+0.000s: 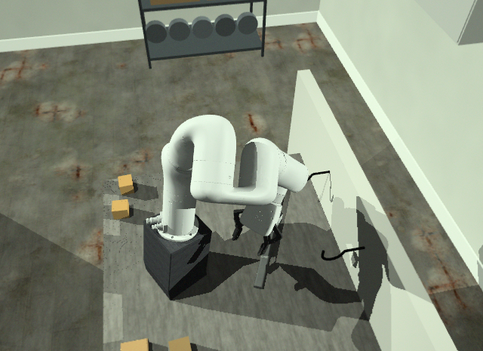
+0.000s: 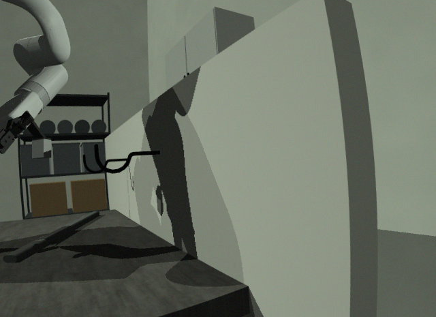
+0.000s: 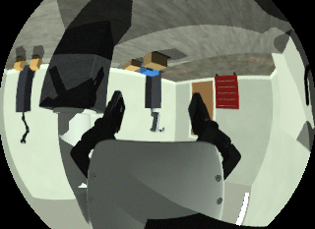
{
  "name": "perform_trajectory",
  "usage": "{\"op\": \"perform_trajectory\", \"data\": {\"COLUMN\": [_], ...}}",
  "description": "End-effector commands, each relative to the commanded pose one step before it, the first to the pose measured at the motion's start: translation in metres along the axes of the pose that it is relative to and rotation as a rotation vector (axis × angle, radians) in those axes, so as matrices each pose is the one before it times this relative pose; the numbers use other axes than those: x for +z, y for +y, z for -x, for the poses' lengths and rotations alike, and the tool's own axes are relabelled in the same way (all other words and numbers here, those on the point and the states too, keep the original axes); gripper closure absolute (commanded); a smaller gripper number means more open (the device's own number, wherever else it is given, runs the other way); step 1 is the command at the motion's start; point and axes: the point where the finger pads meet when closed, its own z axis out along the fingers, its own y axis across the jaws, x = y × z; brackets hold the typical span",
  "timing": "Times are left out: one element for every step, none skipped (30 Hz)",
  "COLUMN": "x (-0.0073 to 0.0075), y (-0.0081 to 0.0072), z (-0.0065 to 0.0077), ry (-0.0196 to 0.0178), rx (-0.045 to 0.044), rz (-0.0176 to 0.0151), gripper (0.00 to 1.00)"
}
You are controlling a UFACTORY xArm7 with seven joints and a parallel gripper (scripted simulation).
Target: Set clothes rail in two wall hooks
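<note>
The clothes rail, a long dark grey bar, lies flat on the dark platform; the arm hides its far part. It also shows in the exterior view, on the platform's left. Two black wall hooks stick out of the pale wall panel, a far one and a near one. In the exterior view they overlap. My gripper is open and empty, hanging high above the platform. It shows at the left edge of the exterior view. In the wrist view the fingers stand wide apart with nothing between them.
The pale wall panel stands along the platform's right side. The arm's dark pedestal is at the left. Small cardboard boxes lie on the platform. A metal shelf rack stands at the back wall.
</note>
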Motion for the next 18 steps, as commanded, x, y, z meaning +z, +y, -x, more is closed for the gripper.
{"op": "perform_trajectory", "data": {"x": [-0.00787, -0.00275, -0.00265, -0.00267, -0.00262, -0.00264, 0.0, -0.00293, -0.00277, -0.00266, -0.00256, -0.00256, -0.00251, -0.00059, 0.0, 0.0, -0.00279, -0.00268], "y": [-0.00172, -0.00073, -0.00068, -0.00068, -0.00066, -0.00067, 0.0, -0.00072, -0.00064, -0.00058, -0.00052, -0.00052, -0.0005, -0.00012, 0.0, 0.0, -0.00057, -0.0005], "z": [-0.01066, -0.00412, -0.00424, -0.0041, -0.00424, -0.0042, -0.00001, -0.00397, -0.00419, -0.00425, -0.00423, -0.00422, -0.00433, -0.00099, 0.0, 0.0, -0.00413, -0.00424], "ry": [0.06293, 0.02954, 0.00027, 0.00006, 0.00003, 0.00004, 0.0, 0.02948, 0.02945, 0.02946, 0.00272, 0.00005, 0.00003, 0.00001, 0.0, 0.0, 0.02931, 0.02931], "rx": [-0.03185, -0.01547, -0.00013, -0.00001, -0.00001, -0.00001, 0.0, -0.01551, -0.0155, -0.0155, -0.00142, -0.00001, -0.00001, 0.0, 0.0, 0.0, -0.01555, -0.01555], "rz": [0.00003, -0.00014, 0.00001, 0.00001, 0.0, 0.00001, 0.0, 0.00163, 0.00163, 0.00164, 0.00015, 0.00001, 0.0, 0.0, 0.0, 0.0, 0.00323, 0.00324], "gripper": [0.0, 0.0, 0.0, 0.0, 0.0, 0.0, 0.0, 0.0, 0.0, 0.0, 0.0, 0.0, 0.0, 0.0, 0.0, 0.0, 0.0, 0.0]}}
